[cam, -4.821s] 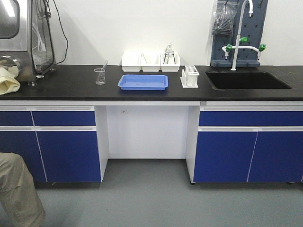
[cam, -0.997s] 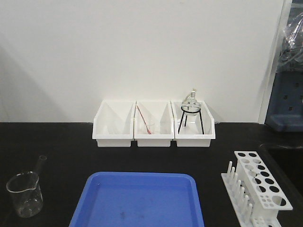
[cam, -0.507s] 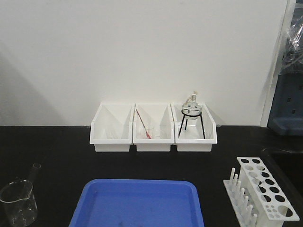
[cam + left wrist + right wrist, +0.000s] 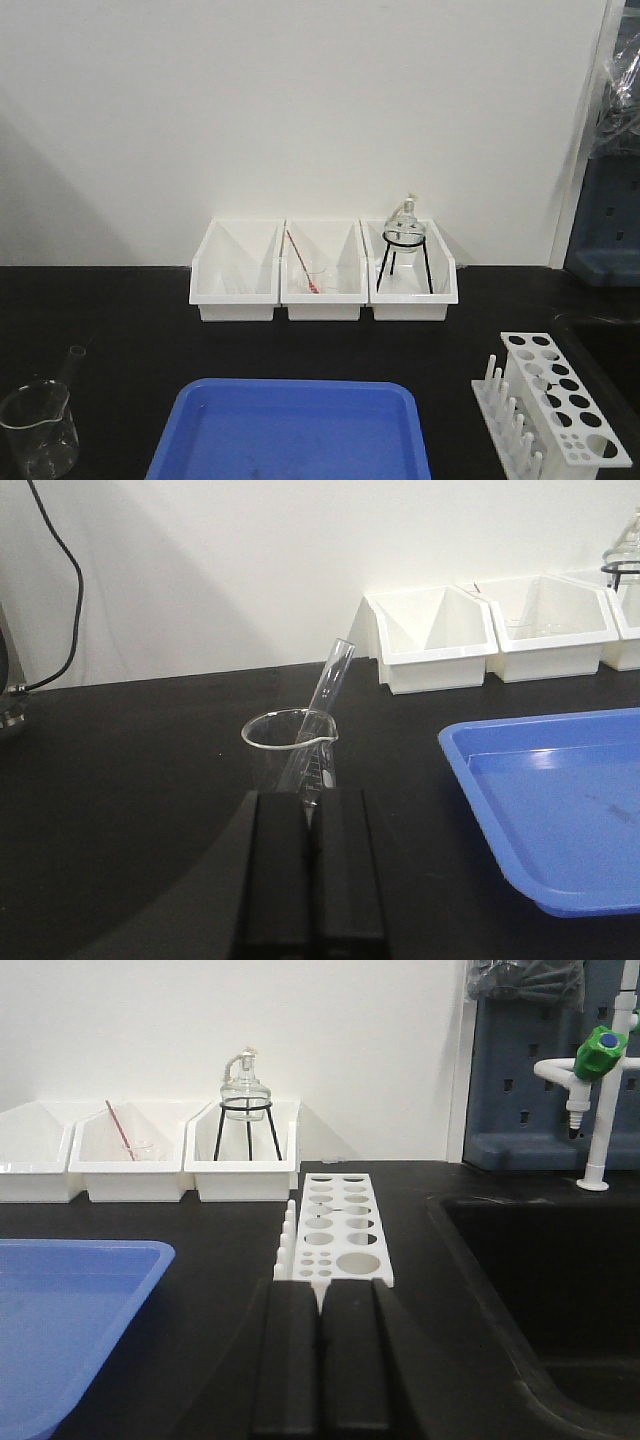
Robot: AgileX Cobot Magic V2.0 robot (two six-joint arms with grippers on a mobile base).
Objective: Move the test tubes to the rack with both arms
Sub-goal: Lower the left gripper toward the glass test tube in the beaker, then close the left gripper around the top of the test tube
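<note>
One test tube (image 4: pixel 330 690) leans in the beaker (image 4: pixel 285 755) toward the worktop's (image 4: pixel 120 320) left end (rack (image 4: pixel 340 1222) stands right). Left claw (image 4: pixel 312 800) and right claw (image 4: pixel 322 1288): both closed, empty.

Three bins (image 4: pixel 323 272) stand side by side along the counter's (image 4: pixel 120 320) back edge. Nearer the front edge a tray (image 4: pixel 300 430) lies mid-counter. A beaker (image 4: pixel 38 428) with a test tube (image 4: pixel 333 685) leaning in it stands left of the tray, and the rack (image 4: pixel 560 400) stands right of it, beside the sink (image 4: pixel 520 1260).
</note>
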